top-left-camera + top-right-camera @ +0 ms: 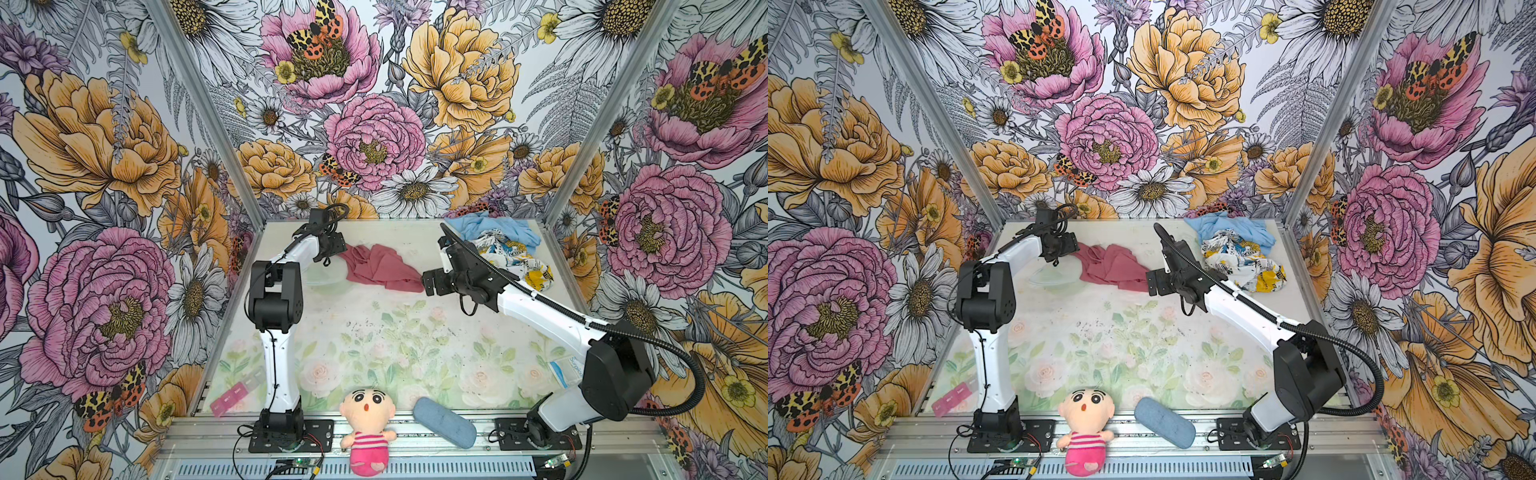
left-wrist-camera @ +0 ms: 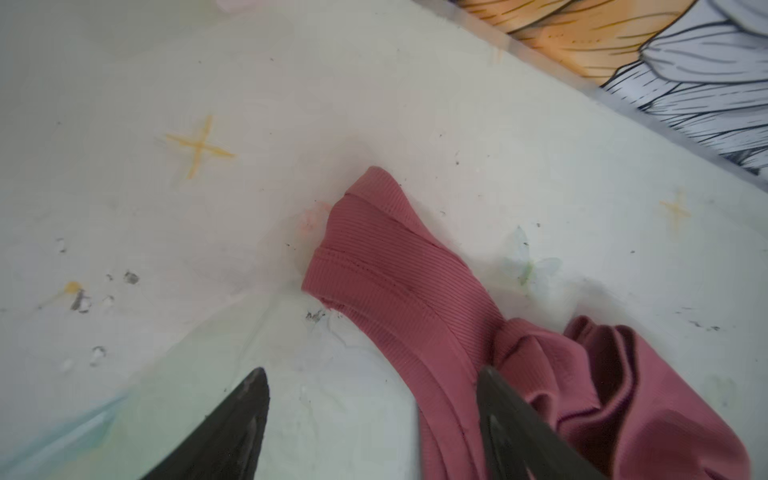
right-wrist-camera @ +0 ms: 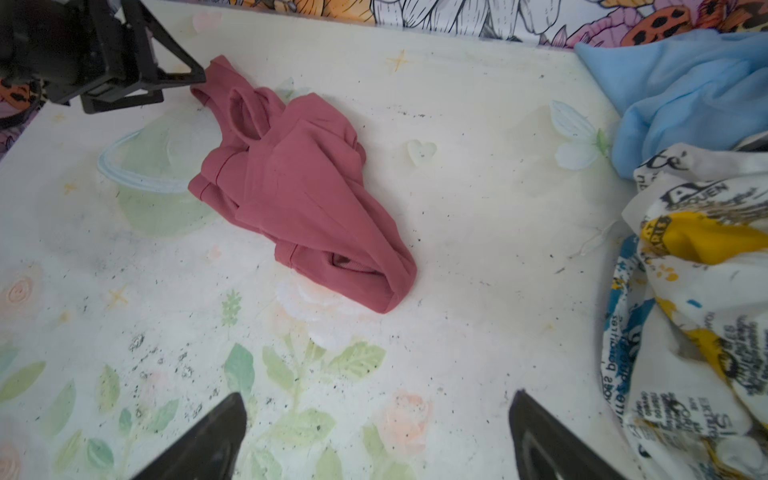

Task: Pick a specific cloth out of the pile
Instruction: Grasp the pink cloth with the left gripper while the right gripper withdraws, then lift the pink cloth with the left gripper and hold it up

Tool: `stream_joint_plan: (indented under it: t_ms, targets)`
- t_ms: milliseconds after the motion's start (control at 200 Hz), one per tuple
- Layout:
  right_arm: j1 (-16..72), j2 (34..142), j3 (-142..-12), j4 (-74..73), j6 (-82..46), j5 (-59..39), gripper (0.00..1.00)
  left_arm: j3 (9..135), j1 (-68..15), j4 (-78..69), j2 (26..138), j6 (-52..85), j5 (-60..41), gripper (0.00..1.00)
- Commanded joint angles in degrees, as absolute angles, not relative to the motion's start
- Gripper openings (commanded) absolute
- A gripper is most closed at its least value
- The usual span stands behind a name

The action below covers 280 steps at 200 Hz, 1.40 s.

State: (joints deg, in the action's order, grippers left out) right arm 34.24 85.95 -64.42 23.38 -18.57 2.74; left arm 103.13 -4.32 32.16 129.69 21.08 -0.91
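Note:
The dusty rose-red cloth [image 1: 380,266] [image 1: 1113,264] lies crumpled on the table, apart from the pile. The pile sits at the back right: a light blue cloth [image 1: 490,230] [image 3: 685,95] and a white printed cloth [image 1: 515,257] [image 3: 698,291]. My left gripper [image 1: 328,259] [image 2: 372,370] is open at the cloth's left end. A strap of the cloth [image 2: 395,266] runs between its jaws, against one finger. My right gripper [image 1: 428,282] [image 3: 379,394] is open just off the cloth's right end [image 3: 307,195], with only bare table between its fingers.
A plush doll [image 1: 368,432] and a blue-grey pouch [image 1: 444,422] lie at the front edge. A pink pill box [image 1: 232,397] is at the front left, and a paper packet [image 1: 565,368] by the right arm. Floral walls enclose three sides.

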Motion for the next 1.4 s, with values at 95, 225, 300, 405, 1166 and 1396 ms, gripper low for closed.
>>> stream_joint_plan:
  t_ms: [95,225,300,405,1166,1396]
  targets:
    - [36.43,79.73,-58.25,15.13,-20.34,-0.04,0.99,110.21,-5.68,37.71,133.68,20.29,2.14,0.74]
    - [36.86,78.75,-57.15,12.04,-19.78,-1.37,0.99,111.2,-6.1,37.85,135.36,20.07,2.87,0.69]
    - [37.02,78.77,-57.39,11.13,-19.12,-2.19,0.99,113.04,-6.43,37.93,136.98,19.17,3.35,0.68]
    - [37.0,79.11,-58.22,10.72,-18.9,-3.22,0.99,116.18,-6.28,37.97,139.85,19.33,2.19,0.62]
    - [37.21,80.19,-58.82,7.75,-20.53,-3.72,0.99,128.65,-6.8,37.98,117.34,16.14,0.87,0.0]
    - [37.21,80.1,-60.2,7.47,-20.7,-3.26,0.99,134.45,-6.4,38.05,110.75,13.84,4.66,0.0]
